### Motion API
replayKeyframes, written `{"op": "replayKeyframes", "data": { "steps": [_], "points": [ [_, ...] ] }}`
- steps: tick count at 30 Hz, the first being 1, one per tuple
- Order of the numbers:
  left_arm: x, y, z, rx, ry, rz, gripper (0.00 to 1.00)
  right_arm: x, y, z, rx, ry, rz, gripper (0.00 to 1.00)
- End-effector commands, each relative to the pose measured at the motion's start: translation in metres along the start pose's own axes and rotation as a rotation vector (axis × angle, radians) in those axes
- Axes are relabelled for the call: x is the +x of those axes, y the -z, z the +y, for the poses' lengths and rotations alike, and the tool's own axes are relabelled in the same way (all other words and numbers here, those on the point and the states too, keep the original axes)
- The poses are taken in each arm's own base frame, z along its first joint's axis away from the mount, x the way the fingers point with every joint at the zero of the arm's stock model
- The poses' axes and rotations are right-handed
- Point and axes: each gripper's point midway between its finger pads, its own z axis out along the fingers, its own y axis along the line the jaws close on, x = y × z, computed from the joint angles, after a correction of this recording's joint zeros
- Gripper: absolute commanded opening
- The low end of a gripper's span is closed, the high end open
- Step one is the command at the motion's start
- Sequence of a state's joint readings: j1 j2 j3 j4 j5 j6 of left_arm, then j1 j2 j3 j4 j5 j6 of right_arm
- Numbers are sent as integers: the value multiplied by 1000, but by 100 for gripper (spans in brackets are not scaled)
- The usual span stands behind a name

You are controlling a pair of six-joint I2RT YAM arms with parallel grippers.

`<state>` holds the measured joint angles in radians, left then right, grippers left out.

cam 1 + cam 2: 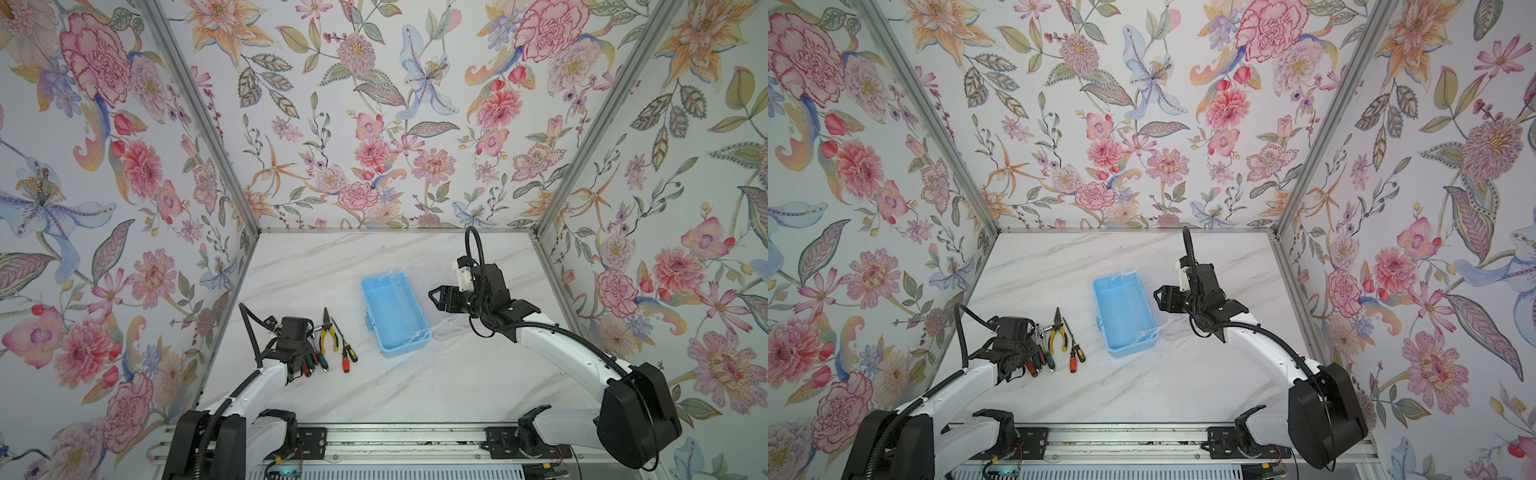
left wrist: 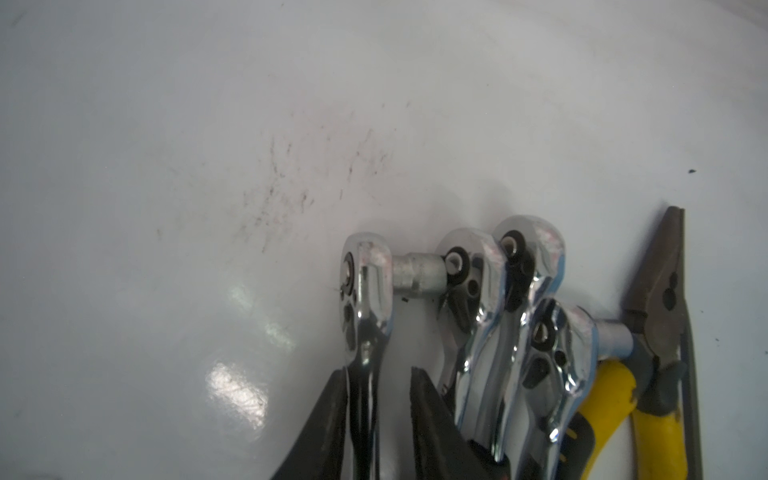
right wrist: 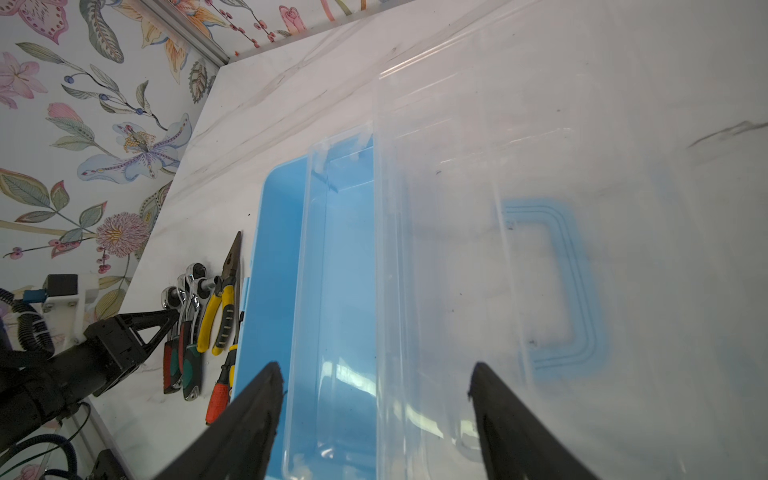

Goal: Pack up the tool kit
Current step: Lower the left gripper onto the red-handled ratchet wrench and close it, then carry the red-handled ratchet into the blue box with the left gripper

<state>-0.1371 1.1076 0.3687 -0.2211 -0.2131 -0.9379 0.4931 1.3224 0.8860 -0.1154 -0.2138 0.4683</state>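
tool kit (image 1: 392, 320) is sitting open mid tabletop (image 1: 415, 386), long side running near to far, same in both top views (image 1: 1125, 318). its transparent lid (image 3: 478, 187) is lying flipped out flat on the right of the tub, with the blue handle (image 3: 582, 282) showing through the plastic. a clear insert (image 3: 332, 270) is sitting in the right part of the tub. all tools are lying outside it, in a row on the near-left of the tabletop with tips pointing far. the chrome ratchets (image 2: 498, 316) are bunched and touching at the left end. the yellow-handled pliers (image 1: 328, 338) are lying just beside them, one ratchet's drive stub butting against the pliers' joint. the black screwdriver (image 1: 352, 354) and orange screwdriver (image 1: 345, 365) are lying side by side nearest the kit but apart from it. left tool (image 2: 377, 374) is pointing down over the left end of the row, jaws part-open and straddling the handle of the outermost ratchet (image 2: 365, 291). one finger (image 2: 320, 424) is touching the handle and a sliver of tabletop is showing between it and the other finger, so it is not clamping yet. right tool (image 1: 436, 297) is hovering right of the tub, above the lid, pointing left, jaws standing wide apart and gripping nothing (image 3: 374, 368).
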Motion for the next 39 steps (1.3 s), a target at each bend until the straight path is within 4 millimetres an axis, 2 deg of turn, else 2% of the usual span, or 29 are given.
{"op": "replayKeyframes", "data": {
  "steps": [1, 9, 11, 19, 21, 22, 31, 33, 36, 39],
  "points": [
    [8, -6, 4, -11, -27, 29, 29, -4, -2, 2, -15, -6, -12, 72],
    [12, -10, 4, -5, -39, 34, 25, -6, 1, 2, -11, -5, -22, 72],
    [12, -11, 2, 6, -38, 37, 14, -5, 0, 2, -12, -4, -20, 72],
    [12, -12, -8, 51, -45, 48, 9, -6, 1, -2, 8, -2, -26, 73],
    [9, -9, -12, 62, -53, 49, 6, -6, 0, -2, 7, -2, -24, 73],
    [7, -7, -13, 61, -59, 51, 1, -6, 0, -1, 7, -2, -21, 73],
    [-19, 21, -16, 48, -126, 11, 0, -13, 6, -2, 31, 7, -35, 73],
    [-26, 35, -29, 112, -121, 2, 0, -14, 8, -2, 37, 10, -39, 73],
    [-41, 66, -66, 237, -98, -45, 0, -16, 12, -3, 49, 13, -50, 73],
    [-49, 98, -128, 410, -84, -82, 0, -18, 14, -5, 64, 10, -61, 73]
  ]
}}
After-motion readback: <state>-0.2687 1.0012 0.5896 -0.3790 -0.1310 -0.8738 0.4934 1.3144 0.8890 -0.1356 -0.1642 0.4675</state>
